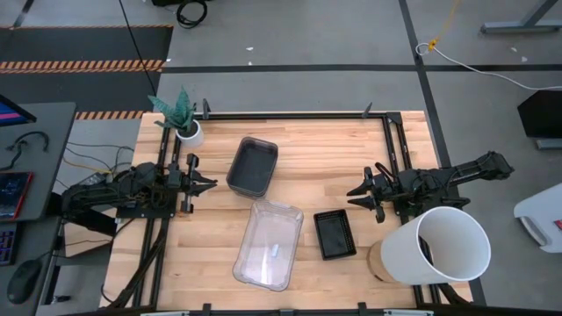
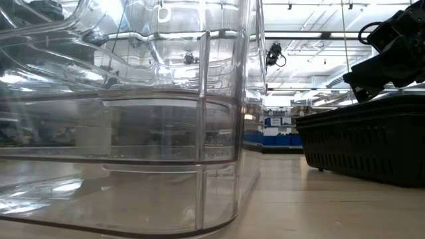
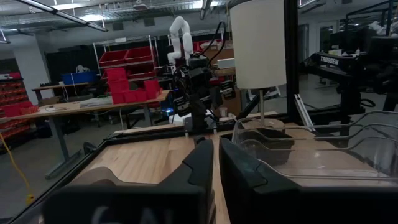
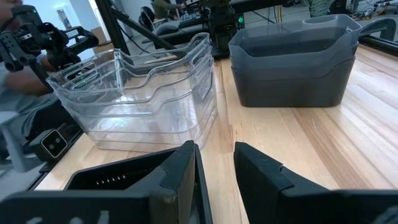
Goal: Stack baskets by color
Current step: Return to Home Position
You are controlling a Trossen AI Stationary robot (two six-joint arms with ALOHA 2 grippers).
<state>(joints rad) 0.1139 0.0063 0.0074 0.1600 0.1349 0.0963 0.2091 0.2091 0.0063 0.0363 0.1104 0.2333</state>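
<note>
A stack of clear baskets [image 1: 269, 243] rests flat on the wooden table, near its front edge; the right wrist view shows its nested rims [image 4: 143, 87]. A stack of smoky grey baskets [image 1: 253, 165] sits behind it, toward the far edge [image 4: 292, 68]. A black slatted basket [image 1: 335, 234] lies to the right of the clear ones [image 2: 362, 146]. My left gripper [image 1: 211, 184] hovers left of the grey stack, fingers almost together [image 3: 214, 144] with nothing between them. My right gripper [image 1: 354, 193] hovers right of the baskets, open and empty [image 4: 216, 149].
A lamp with a big white shade [image 1: 435, 246] stands at the table's front right corner, beside my right arm. A small white plant pot [image 1: 187, 132] sits at the far left. Black frame rails [image 1: 290, 114] run along the table's edges. Bare wood shows between the baskets and each gripper.
</note>
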